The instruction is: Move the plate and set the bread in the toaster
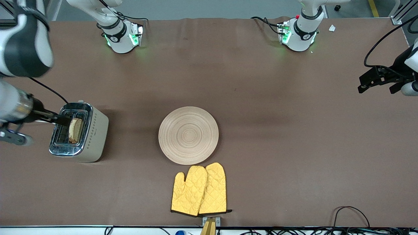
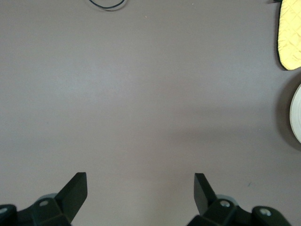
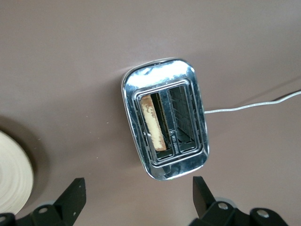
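Note:
The toaster (image 1: 95,132) stands toward the right arm's end of the table. The bread (image 1: 75,130) stands on edge in one of its slots and sticks up above the chrome top. The right wrist view shows the toaster (image 3: 181,165) from above with the bread (image 3: 154,123) in one slot. My right gripper (image 1: 61,119) (image 3: 138,183) is open and empty, up over the toaster. The plate (image 1: 188,135) lies empty at mid-table; its rim shows in both wrist views (image 3: 11,174) (image 2: 297,113). My left gripper (image 1: 362,85) waits open over bare table (image 2: 140,176) at the left arm's end.
A pair of yellow oven mitts (image 1: 199,191) lies just nearer the front camera than the plate, and shows in the left wrist view (image 2: 290,35). The toaster's white cord (image 3: 254,106) trails off over the table. A black cable loop (image 1: 351,213) lies near the front edge.

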Controlling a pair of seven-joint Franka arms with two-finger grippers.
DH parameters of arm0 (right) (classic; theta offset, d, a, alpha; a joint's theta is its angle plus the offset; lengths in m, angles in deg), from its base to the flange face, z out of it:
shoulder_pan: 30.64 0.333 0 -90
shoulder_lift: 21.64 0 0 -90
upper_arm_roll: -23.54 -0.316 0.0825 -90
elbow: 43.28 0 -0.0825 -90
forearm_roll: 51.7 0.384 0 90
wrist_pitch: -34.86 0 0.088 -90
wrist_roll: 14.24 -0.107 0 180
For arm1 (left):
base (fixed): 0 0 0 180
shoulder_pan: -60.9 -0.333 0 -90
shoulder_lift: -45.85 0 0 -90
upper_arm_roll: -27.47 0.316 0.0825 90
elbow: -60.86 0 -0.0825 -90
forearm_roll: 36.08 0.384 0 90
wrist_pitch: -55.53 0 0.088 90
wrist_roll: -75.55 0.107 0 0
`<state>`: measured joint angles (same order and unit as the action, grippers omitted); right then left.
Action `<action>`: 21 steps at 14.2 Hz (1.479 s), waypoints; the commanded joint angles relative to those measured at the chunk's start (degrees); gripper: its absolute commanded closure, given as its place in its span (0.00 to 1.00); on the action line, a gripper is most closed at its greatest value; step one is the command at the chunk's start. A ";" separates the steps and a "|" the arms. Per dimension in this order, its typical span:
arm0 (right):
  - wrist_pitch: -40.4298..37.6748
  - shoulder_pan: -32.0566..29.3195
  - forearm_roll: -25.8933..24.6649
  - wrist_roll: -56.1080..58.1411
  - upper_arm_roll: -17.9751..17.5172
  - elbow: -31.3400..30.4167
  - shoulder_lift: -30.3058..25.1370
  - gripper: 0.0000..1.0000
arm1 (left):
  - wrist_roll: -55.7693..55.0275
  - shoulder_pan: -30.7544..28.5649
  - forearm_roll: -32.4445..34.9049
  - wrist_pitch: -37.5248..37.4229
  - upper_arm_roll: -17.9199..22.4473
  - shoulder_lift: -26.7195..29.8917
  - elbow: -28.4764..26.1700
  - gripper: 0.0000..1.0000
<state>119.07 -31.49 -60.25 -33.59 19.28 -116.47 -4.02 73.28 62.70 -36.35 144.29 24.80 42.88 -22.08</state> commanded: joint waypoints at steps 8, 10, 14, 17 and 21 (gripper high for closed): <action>-1.33 -7.93 6.79 13.72 -0.57 -8.46 -12.96 0.00 | 0.34 -0.12 0.27 0.53 0.03 0.15 0.15 0.00; -3.17 -8.72 6.88 15.13 -0.57 -8.55 -13.58 0.00 | 0.42 -0.12 0.27 0.53 0.03 0.15 0.15 0.00; -3.44 -8.37 7.32 14.87 -0.75 -9.86 -14.55 0.00 | 0.42 -0.21 0.27 0.53 0.03 0.15 0.15 0.00; -2.13 -8.99 12.05 14.87 -0.48 -14.16 -17.53 0.00 | 0.42 -0.30 0.27 0.53 -0.06 0.15 0.15 0.00; -0.10 -8.64 12.06 14.96 -0.57 -18.66 -20.70 0.00 | 0.42 -0.30 0.27 0.53 0.03 0.15 0.15 0.00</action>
<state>117.29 -39.18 -49.64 -19.36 19.17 -130.58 -21.03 73.28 62.56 -36.35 144.29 24.83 42.86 -22.08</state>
